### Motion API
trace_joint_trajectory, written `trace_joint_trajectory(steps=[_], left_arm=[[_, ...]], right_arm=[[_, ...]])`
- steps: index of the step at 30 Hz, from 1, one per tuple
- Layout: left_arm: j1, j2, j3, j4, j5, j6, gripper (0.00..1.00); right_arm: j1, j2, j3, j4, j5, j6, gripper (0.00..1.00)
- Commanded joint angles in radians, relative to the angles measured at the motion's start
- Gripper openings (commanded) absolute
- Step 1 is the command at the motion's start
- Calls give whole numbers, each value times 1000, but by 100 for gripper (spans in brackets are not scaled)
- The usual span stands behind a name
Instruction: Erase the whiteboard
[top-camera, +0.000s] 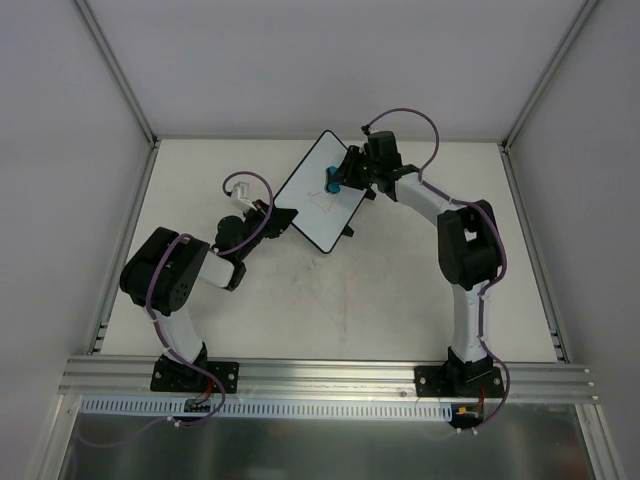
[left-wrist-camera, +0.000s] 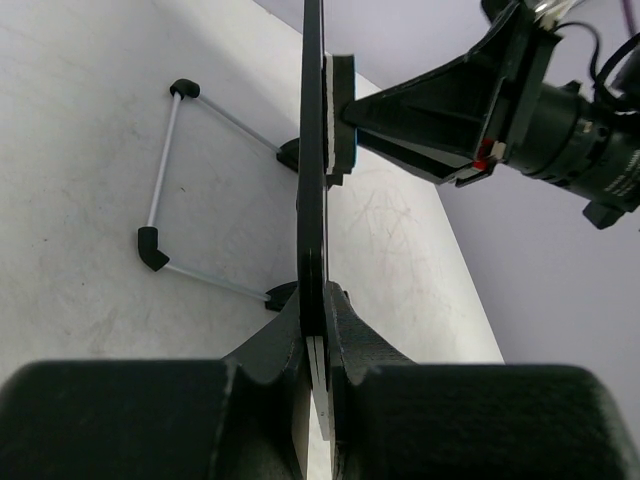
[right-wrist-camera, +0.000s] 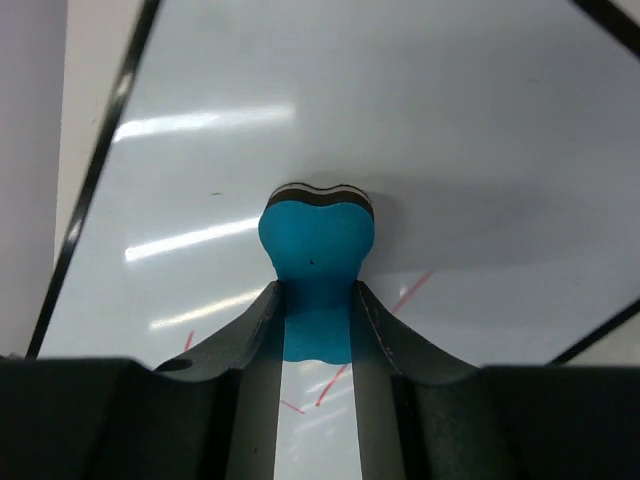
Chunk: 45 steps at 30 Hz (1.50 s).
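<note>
My left gripper (left-wrist-camera: 318, 300) is clamped on the near left edge of the whiteboard (top-camera: 312, 212), one finger on each face. From that wrist I see the board edge-on, rising straight out of the jaws. A wire stand (left-wrist-camera: 165, 160) with black corner caps sticks out from its back face, over the pale table (top-camera: 400, 290); I cannot tell whether the board itself touches the table. It sits toward the far middle of the table, turned at an angle between my two arms. Further out, a few thin red strokes (right-wrist-camera: 410, 290) show on the white face, just beside my right fingers. My right gripper (right-wrist-camera: 316, 300) is closed around the narrow waist of the blue bone-shaped eraser (right-wrist-camera: 316, 240) — its felt end is pressed flat against the board, about the middle of the face, with glare bands across the surface beyond it.
</note>
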Motion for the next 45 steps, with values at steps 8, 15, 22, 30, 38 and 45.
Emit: trace_joint_trajectory(steps=[8,15,22,30,38,45], left_arm=[[-5,-3,-11,254,30,112,0],[-4,-2,-14,259,30,110,0],[-4,3,-3,259,40,105,0],[-4,10,7,259,45,109,0],[-4,1,11,245,50,112,0],[-5,0,12,236,59,109,0]], right_arm=[[-76,29,-154,-82,104,201,0],[-76,27,-159,-80,104,206,0],[-38,-10,-159,-25,72,141,0],[94,-63,-133,-16,76,-58,0],[187,-86,-115,-3,32,-193,0],[246,-93,-95,-20,46,-270,3]])
